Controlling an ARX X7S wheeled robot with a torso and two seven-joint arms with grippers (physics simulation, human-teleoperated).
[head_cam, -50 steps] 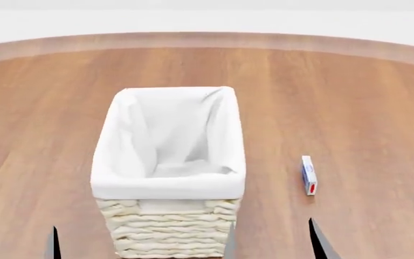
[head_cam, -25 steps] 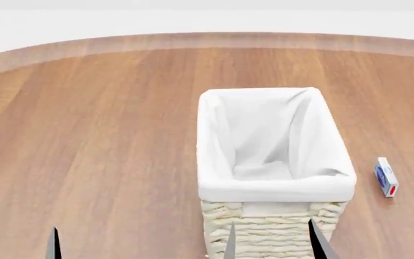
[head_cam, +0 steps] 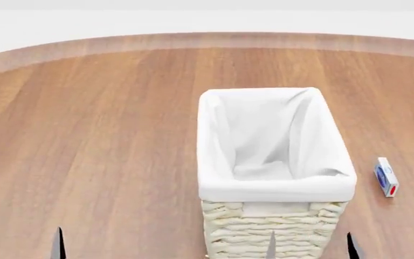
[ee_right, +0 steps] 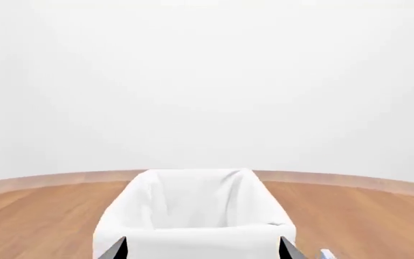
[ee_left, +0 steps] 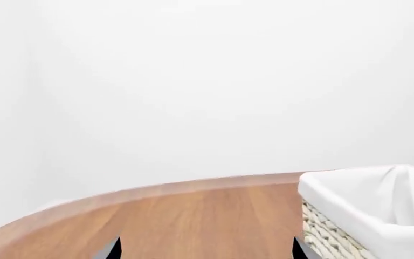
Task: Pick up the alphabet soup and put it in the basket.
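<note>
Only one basket (head_cam: 275,186), one small box (head_cam: 386,177), wooden table (head_cam: 106,135)

The basket (head_cam: 277,178) stands on the wooden table (head_cam: 106,140), a little to the right of the middle in the head view. A small box (head_cam: 386,177) lies on the table just beside the basket, on its right side, not touching it. The table's curved far edge (head_cam: 192,40) runs behind both. Inside the basket only its cloth lining (head_cam: 264,135) is seen.
</note>
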